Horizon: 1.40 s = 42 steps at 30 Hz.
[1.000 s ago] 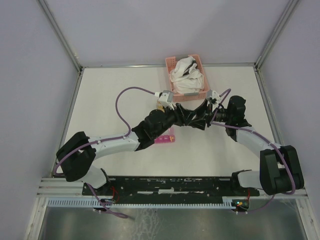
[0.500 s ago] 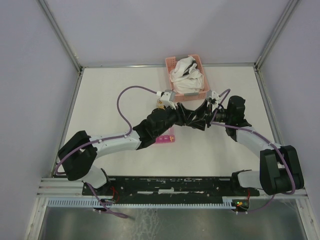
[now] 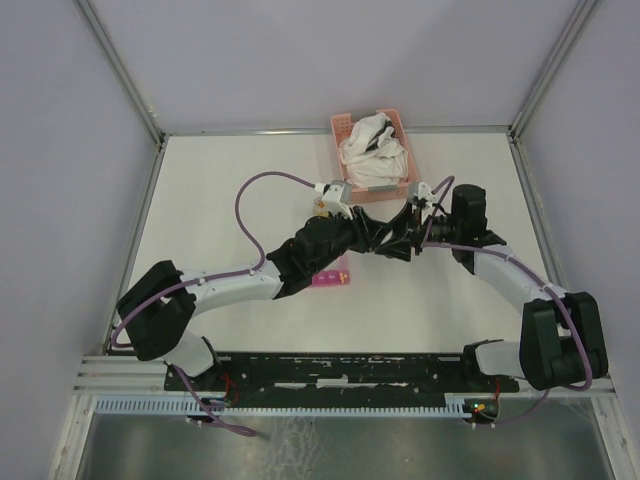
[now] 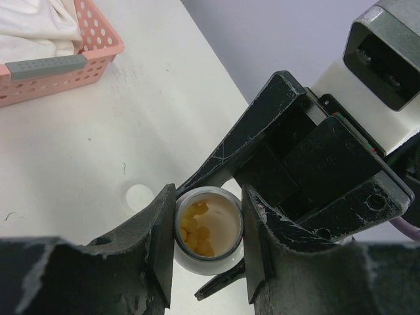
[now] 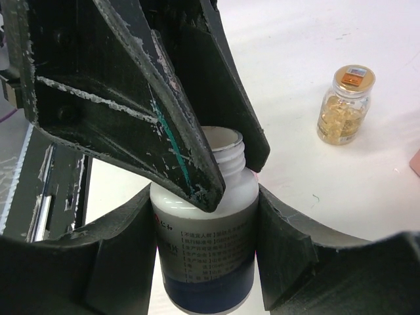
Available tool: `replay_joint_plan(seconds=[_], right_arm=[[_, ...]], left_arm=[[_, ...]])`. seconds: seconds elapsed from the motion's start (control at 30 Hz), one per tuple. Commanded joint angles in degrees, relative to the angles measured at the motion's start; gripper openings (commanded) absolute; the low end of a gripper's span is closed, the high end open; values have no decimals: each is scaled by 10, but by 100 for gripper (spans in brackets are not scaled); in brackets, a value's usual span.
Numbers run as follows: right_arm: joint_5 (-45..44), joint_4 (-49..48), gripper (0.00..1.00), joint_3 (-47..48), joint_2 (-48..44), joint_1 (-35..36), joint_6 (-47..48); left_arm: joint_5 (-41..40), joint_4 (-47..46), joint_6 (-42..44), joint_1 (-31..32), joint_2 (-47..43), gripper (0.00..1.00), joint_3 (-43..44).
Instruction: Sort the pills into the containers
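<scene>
A: Overhead entry: the arms meet mid-table (image 3: 220, 190), and their fingers are lost in one black knot. The pill-box strip (image 3: 331, 278) lies on the near-left side of that knot, partly under the left forearm. The lattice basket (image 3: 341, 124) with white cloths (image 3: 372, 152) sits at the far edge.

B: The wrist views resolve it. The right gripper (image 5: 205, 220) clamps the body of an uncapped white bottle (image 5: 210, 262), which is tilted toward the left gripper. The left gripper (image 4: 209, 200) has both fingers pressed against the bottle's mouth. Only that camera looks inside, at the yellow pills (image 4: 197, 233).

A: Does the right wrist show anything the others don't?

B: The whole of a small clear bottle (image 5: 345, 105) with a gold cap, standing apart on the table.

A: Versus a second ago?

B: Overhead, the right arm's black wrist block has shifted toward the far edge, and the knot sits where it was. Strip and basket unmoved.
</scene>
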<state>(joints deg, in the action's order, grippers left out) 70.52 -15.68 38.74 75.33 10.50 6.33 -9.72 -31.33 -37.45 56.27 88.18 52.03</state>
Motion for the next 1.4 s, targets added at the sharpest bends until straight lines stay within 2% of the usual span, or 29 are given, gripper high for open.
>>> replay_joint_plan(seconds=[0.0,0.17,0.27,0.37,0.4,0.43,0.73,0.9,1.1,1.37], right_arm=[[8,179,44,64,-10,7,163],[10,330,71,97,-11,7,272],[6,430,84,124,-7,7,366],[4,470,89,134,-2,7,396],[0,478,97,139,3,7,399],[-7,488,100,145,7,6,405],[-14,669,100,218,64,-40,526],[-32,764,100,247,77,-71,623],[-40,828,100,271,88,-120,670],[-45,820,100,261,78,-164,667]], left_arm=[[30,-11,26,7,1,3,25],[23,-14,45,6,-1,3,21],[15,-11,60,6,-2,3,16],[12,-14,68,6,-4,3,8],[13,-16,70,7,-6,3,7],[13,-18,74,6,-7,3,4],[26,-28,125,7,-22,3,-23],[17,-27,164,12,-27,3,-36],[-25,-22,214,35,-1,3,-23],[-94,-14,263,67,72,3,21]])
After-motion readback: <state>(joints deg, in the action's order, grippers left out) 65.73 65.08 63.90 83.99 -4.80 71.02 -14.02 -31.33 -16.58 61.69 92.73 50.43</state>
